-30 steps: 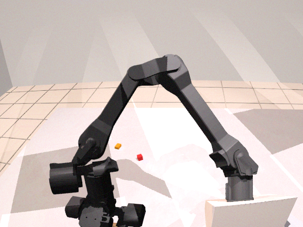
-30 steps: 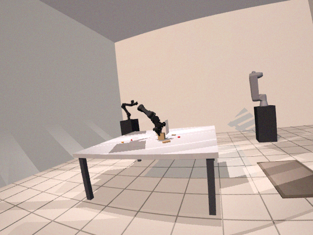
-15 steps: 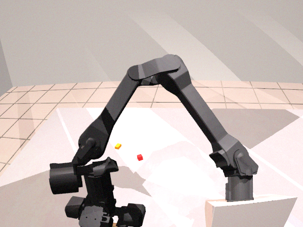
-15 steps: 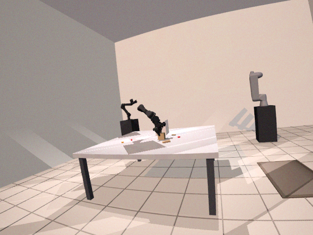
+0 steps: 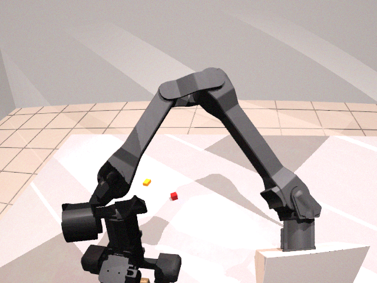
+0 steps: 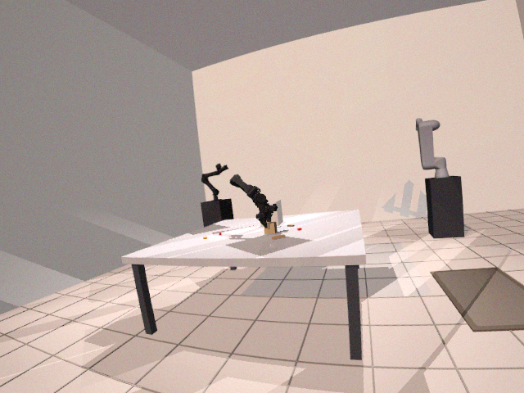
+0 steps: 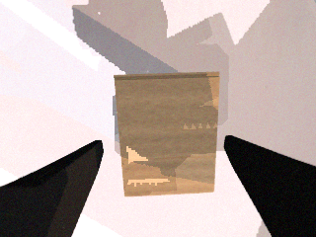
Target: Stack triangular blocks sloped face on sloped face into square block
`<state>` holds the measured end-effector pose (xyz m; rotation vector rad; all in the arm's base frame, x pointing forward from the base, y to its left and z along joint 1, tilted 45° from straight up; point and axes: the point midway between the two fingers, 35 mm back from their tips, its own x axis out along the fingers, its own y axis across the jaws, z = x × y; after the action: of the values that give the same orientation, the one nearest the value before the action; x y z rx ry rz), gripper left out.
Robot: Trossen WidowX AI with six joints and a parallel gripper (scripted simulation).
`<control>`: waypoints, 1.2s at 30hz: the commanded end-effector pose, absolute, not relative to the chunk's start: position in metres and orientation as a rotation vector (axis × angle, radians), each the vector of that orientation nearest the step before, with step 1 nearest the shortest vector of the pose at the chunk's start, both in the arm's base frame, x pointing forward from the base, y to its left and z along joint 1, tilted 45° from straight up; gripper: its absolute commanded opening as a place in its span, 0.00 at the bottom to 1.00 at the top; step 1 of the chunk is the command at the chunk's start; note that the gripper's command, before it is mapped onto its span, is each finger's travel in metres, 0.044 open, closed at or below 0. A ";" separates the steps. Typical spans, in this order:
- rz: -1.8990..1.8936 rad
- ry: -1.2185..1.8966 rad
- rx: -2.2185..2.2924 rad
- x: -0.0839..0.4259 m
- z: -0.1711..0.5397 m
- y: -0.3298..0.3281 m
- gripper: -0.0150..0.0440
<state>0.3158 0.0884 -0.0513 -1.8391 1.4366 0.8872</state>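
Note:
The two wooden triangular blocks show as one block shape (image 6: 270, 228) (image 7: 165, 114) on the table (image 6: 190, 254). In the wrist view its top face looks like one flat rectangle, with a thin dark line along the far edge. The sloped joint is hidden there and too small to judge in the exterior view. My gripper (image 7: 164, 143) is open, with one finger on each side of the block and a gap at both sides. In the top view only a small piece of wood (image 5: 145, 280) shows beside the hand, at the bottom edge; the fingertips are hidden.
A yellow-orange block (image 5: 146, 181) (image 6: 205, 237) and a red cube (image 5: 174, 196) (image 6: 219, 233) lie away from the hand. A flat wooden piece (image 6: 278, 237) lies close to the block shape. Another red piece (image 6: 299, 228) and a brown piece (image 6: 291, 225) lie beyond. A pale upright panel (image 5: 313, 265) stands by the arm's base.

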 end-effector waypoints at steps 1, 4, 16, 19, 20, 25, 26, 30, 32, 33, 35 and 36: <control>0.887 1.430 -1.836 0.316 -0.035 0.102 1.00; 0.889 1.429 -1.835 0.308 0.004 0.130 1.00; 0.888 1.421 -1.845 0.299 0.032 0.147 1.00; 0.888 1.421 -1.845 0.299 0.032 0.147 1.00; 0.888 1.421 -1.845 0.299 0.032 0.147 1.00; 0.888 1.421 -1.845 0.299 0.032 0.147 1.00; 0.888 1.421 -1.845 0.299 0.032 0.147 1.00; 0.888 1.421 -1.845 0.299 0.032 0.147 1.00; 0.888 1.421 -1.845 0.299 0.032 0.147 1.00; 0.888 1.421 -1.845 0.299 0.032 0.147 1.00; 0.888 1.421 -1.845 0.299 0.032 0.147 1.00; 0.888 1.421 -1.845 0.299 0.032 0.147 1.00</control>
<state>0.2994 0.1467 0.0322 -1.8415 1.4231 0.8852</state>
